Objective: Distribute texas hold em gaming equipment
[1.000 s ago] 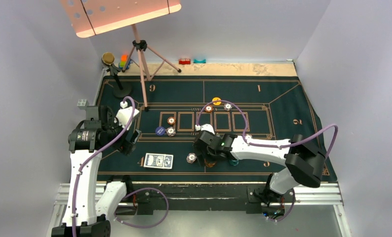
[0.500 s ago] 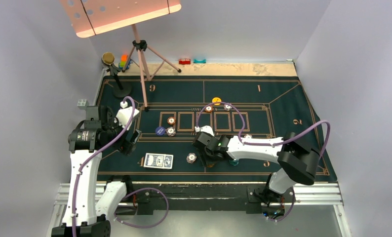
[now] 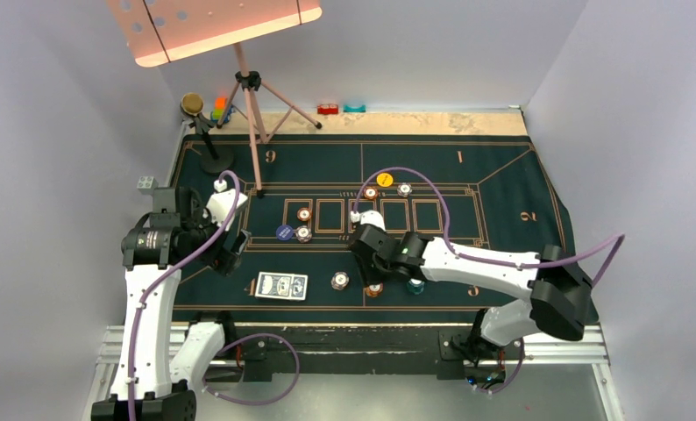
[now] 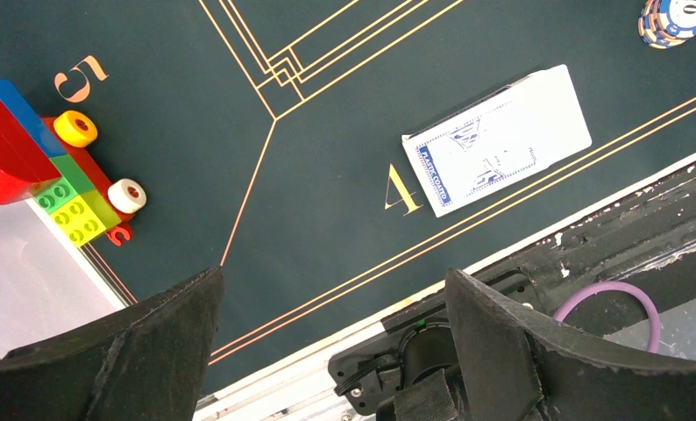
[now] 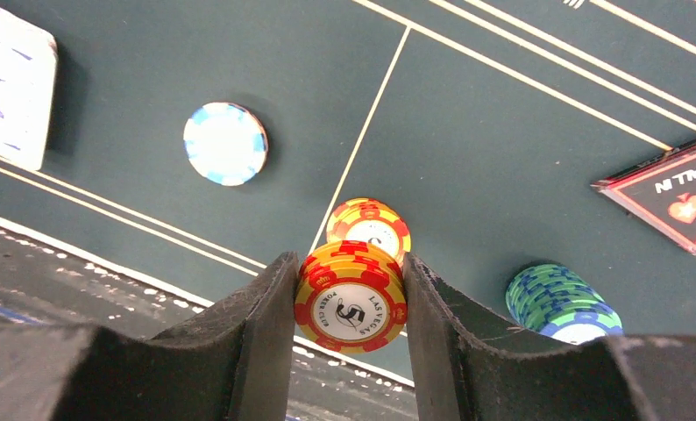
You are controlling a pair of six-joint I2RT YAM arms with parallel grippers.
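Orange chips (image 5: 351, 303) between jaws of right pincer (image 5: 349, 274), second orange stack (image 5: 368, 221) nearby.

A deck of playing cards (image 3: 281, 285) lies flat and face down, blue-and-white backs up, at the near left of the desk. Just right of it sits a white chip stack (image 3: 340, 281), then an orange chip stack (image 5: 369, 224), then a taller teal chip stack (image 5: 562, 303). A second orange stack (image 5: 351, 298), its face marked with a horse-like logo, is pinched level between the fingers of the right end effector (image 5: 350, 267), just near of the resting orange one. The red triangular marker (image 5: 669, 202) lies flat on the far side of the teal stack. Farther left, a blue disc (image 3: 283, 232) lies beside a white chip (image 3: 303, 233), with an orange chip (image 3: 303, 214) just beyond. Toward the far centre, a yellow disc (image 3: 384, 179) sits between a far orange chip (image 3: 370, 193) and a far white chip (image 3: 404, 189).
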